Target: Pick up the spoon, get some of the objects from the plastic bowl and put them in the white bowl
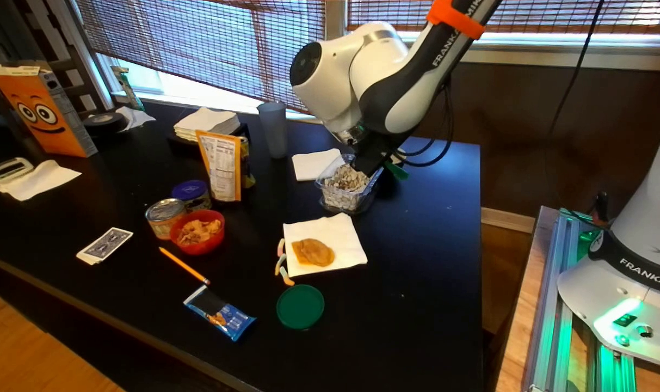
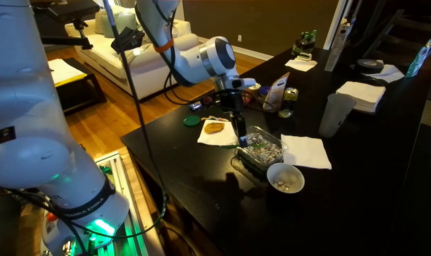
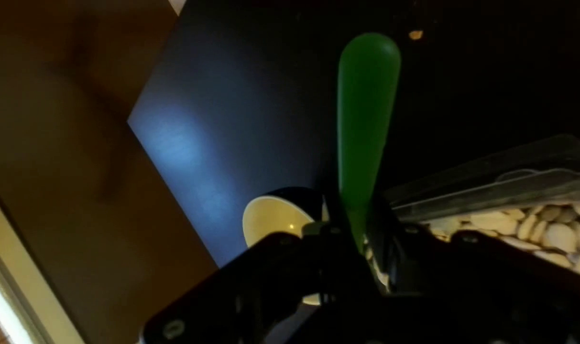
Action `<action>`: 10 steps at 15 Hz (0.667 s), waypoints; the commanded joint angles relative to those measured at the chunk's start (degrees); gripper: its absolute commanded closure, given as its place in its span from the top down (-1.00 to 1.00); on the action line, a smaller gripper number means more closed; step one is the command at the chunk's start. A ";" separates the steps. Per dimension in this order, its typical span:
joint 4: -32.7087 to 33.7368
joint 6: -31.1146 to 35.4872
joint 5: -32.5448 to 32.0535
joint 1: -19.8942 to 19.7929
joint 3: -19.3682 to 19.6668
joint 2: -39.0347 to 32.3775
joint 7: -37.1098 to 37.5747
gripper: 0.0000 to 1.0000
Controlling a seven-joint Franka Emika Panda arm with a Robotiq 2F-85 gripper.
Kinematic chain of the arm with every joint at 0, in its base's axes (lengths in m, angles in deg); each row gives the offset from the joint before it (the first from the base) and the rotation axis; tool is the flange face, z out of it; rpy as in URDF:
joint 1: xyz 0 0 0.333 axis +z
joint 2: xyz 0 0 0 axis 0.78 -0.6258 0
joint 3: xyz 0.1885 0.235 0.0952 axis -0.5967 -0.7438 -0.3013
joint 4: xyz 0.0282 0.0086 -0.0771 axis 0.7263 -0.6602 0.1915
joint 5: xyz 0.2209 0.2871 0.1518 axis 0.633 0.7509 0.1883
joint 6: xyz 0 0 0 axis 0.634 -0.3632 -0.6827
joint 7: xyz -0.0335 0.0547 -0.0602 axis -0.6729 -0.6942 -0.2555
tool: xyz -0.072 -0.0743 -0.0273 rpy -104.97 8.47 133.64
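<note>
Green spoon, partly hidden where the end effector grips, seemingly touches objects.

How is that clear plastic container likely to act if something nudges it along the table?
The plastic container would probably flex where pushed, since its see-through sides look thin. It may resist sliding a little, weighed down by its many pale bits. Open on top, it could spill some if tipped.

Pencil near blue packet
</note>
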 commanded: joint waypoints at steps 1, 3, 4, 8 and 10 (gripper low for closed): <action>-6.92 7.31 -4.10 0.25 -1.64 7.35 -2.33 -0.92; -7.37 13.67 0.77 -0.93 -2.40 7.93 -6.24 -0.92; -4.83 8.61 -1.30 0.25 -2.04 5.14 -2.81 -0.67; -5.85 12.21 -0.32 -0.15 -2.06 6.36 -4.81 -0.67; -5.93 12.29 -0.28 -0.24 -2.03 6.36 -4.93 -0.92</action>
